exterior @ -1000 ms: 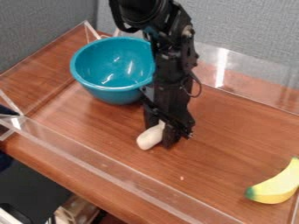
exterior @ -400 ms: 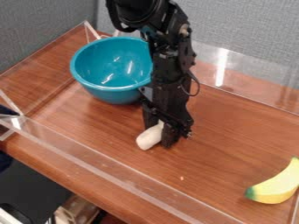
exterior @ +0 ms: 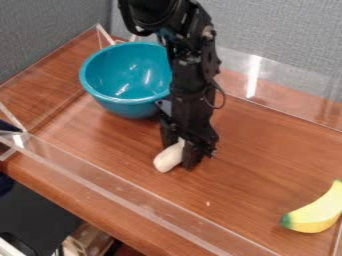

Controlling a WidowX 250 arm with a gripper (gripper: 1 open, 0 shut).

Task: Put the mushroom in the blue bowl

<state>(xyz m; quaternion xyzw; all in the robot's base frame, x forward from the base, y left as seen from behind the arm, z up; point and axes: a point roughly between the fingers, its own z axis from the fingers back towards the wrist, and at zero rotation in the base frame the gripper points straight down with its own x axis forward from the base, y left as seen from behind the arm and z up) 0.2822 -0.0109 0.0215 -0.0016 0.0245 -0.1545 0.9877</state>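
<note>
Glossy teal-blue round bowl (exterior: 130, 80) sits empty on the wooden table (exterior: 254, 170). The black gripper (exterior: 185, 152) is clamped down on the small cream-stemmed toy mushroom (exterior: 168, 157), lying just beside the bowl.

On the table I count one blue bowl (exterior: 128, 80), one banana (exterior: 315, 209), one gripper (exterior: 186, 152), and what looks like one mushroom (exterior: 170, 157), half hidden.

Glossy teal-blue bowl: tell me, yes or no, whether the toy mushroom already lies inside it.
No: the cream-stemmed toy mushroom lies on the wooden table at the black gripper, outside the glossy teal-blue bowl.
</note>
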